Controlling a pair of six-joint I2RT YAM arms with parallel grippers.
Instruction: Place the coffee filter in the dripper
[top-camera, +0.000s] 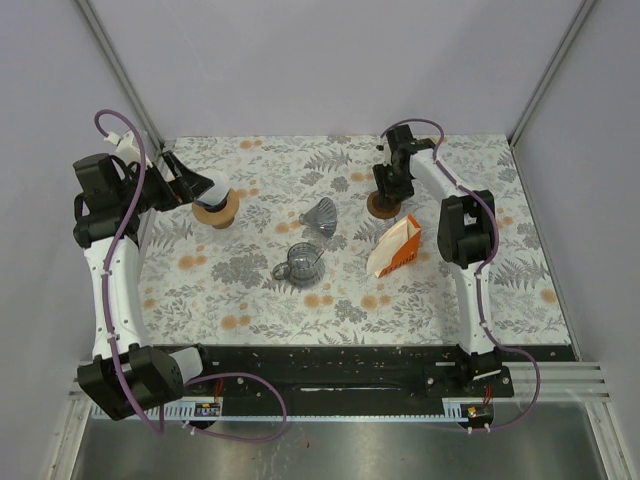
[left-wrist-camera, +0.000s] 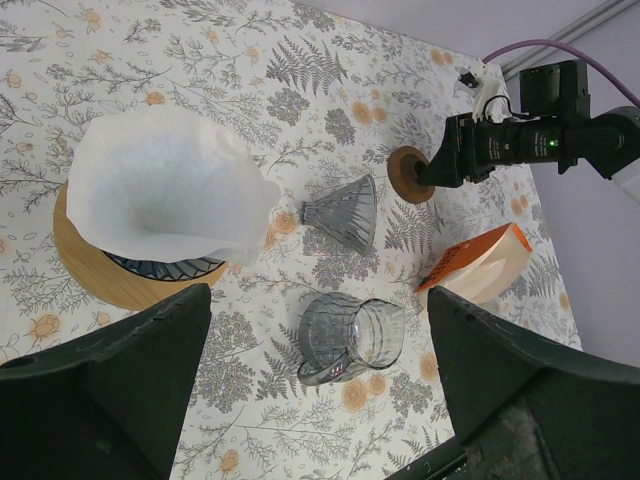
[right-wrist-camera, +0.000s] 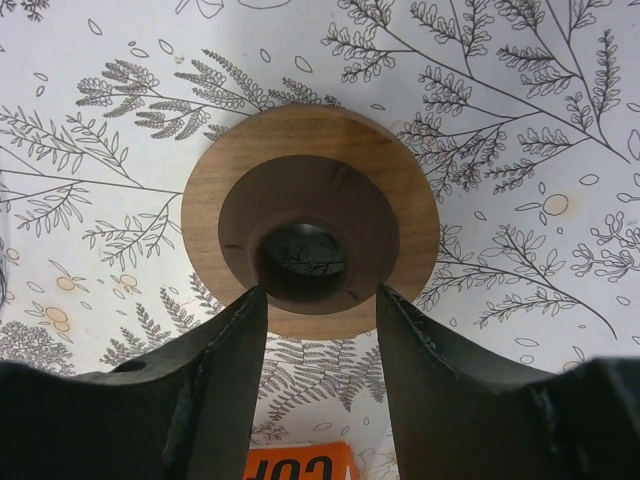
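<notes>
- The left jaws stand wide open and hold nothing; their two dark fingers (left-wrist-camera: 110, 390) fill the lower corners of the left wrist view.
- The coffee filter (left-wrist-camera: 160, 185), a white paper cone with its mouth up, lies ahead of the left jaws, towards their left finger and apart from both fingers.
- The filter sits in the dripper (left-wrist-camera: 165, 268). Only the dripper's dark ribbed rim shows under the paper, and it rests on a round wooden collar (left-wrist-camera: 95, 270) on the flowered table (left-wrist-camera: 300, 60).
- A glass jug (left-wrist-camera: 350, 338) stands straight ahead of the gap between the left jaws, nearer to them than the filter.
- Beyond the jug, a ribbed glass cone (left-wrist-camera: 345, 212) lies on its side, just to the right of the filter.
- An orange and white filter pack (left-wrist-camera: 480, 265) lies tilted ahead of the left jaws' right finger.
- The right jaws are open too, with nothing clamped; their fingers (right-wrist-camera: 200, 400) point down at a wooden ring (right-wrist-camera: 400, 190).
- The ring lies flat on the table. Its dark raised centre and its hole sit right at the tips of the right jaws, one tip to each side.
- I cannot tell whether those tips touch the ring.
- An orange edge of the pack shows behind the right jaws, low between the fingers.
</notes>
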